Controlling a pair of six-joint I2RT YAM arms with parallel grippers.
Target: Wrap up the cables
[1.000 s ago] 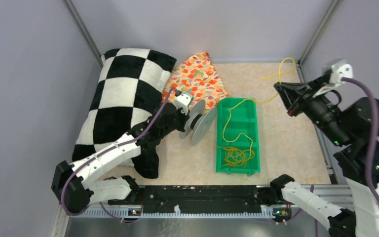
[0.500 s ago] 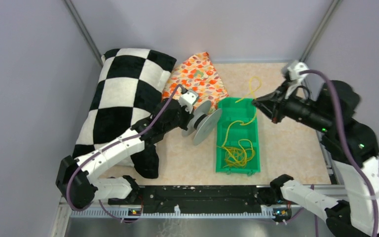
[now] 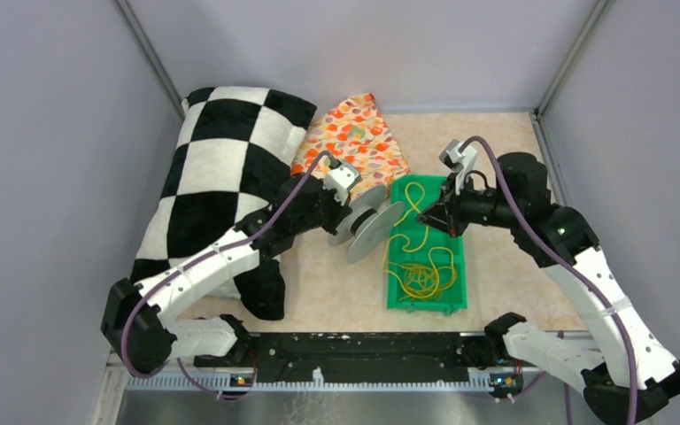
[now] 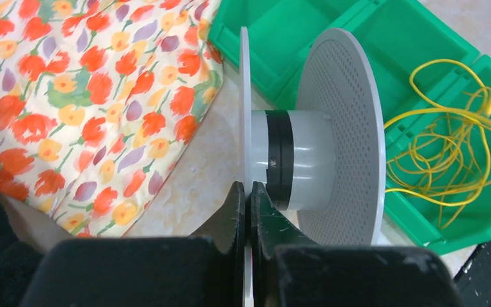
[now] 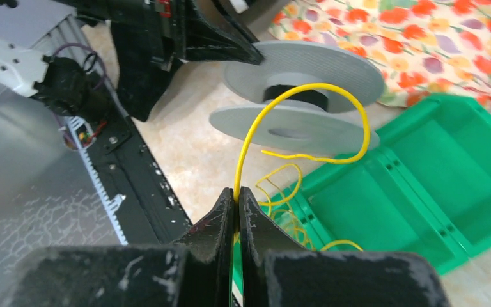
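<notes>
R jaws brought cables (image 3: 421, 274) in beside spool (image 4: 339, 128); L jaws clamp spool flange.

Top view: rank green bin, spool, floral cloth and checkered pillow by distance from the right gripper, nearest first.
From the right gripper, which pinches a strand of the cables:
1. green bin, directly under it.
2. spool, just left of it, at the bin's left edge.
3. floral cloth, back left, beyond the spool.
4. checkered pillow, far left side of the table.
</notes>
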